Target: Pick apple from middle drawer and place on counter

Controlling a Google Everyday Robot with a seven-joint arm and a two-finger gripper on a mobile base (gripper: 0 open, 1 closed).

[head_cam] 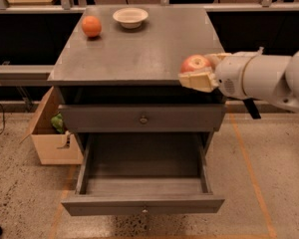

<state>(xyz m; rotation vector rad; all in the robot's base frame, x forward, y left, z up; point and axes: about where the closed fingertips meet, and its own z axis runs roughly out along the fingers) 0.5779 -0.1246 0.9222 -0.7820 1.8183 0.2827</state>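
Note:
My gripper [199, 71] is shut on the apple [195, 63], a small red fruit with a pale patch. It holds the apple at the front right edge of the counter [139, 49], just above the surface. The white arm reaches in from the right. The middle drawer [142, 183] is the bottommost one, pulled open below, and nothing shows inside it. The grey drawer front [142, 117] above it is closed.
An orange fruit [91, 26] and a white bowl [130, 17] sit at the back of the counter. A cardboard box [52, 133] with something green in it stands on the floor left of the cabinet. A rail runs behind the cabinet.

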